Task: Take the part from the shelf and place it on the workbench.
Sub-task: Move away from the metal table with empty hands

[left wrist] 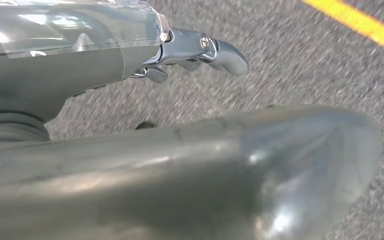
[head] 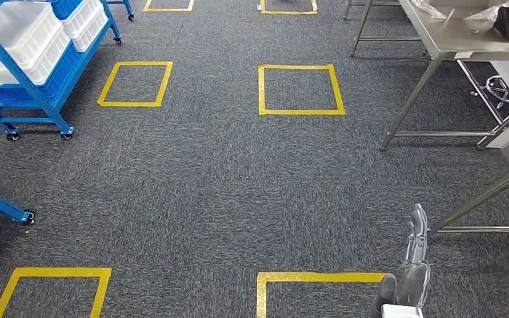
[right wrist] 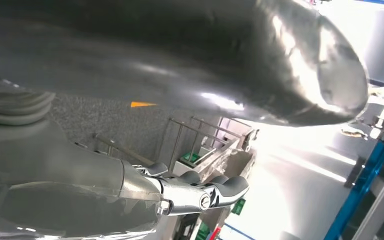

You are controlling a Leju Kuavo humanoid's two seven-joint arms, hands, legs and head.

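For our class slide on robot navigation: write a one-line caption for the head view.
Grey carpet marked with yellow tape squares, blue wheeled shelf at left, steel workbench at right, right hand pointing forward.

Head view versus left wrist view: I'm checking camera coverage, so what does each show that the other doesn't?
Head view alone: the blue shelf with white bins, the steel workbench, whole yellow floor squares and the right hand. Left wrist view alone: the left hand, empty, with its fingers extended. Both share: grey carpet and yellow tape.
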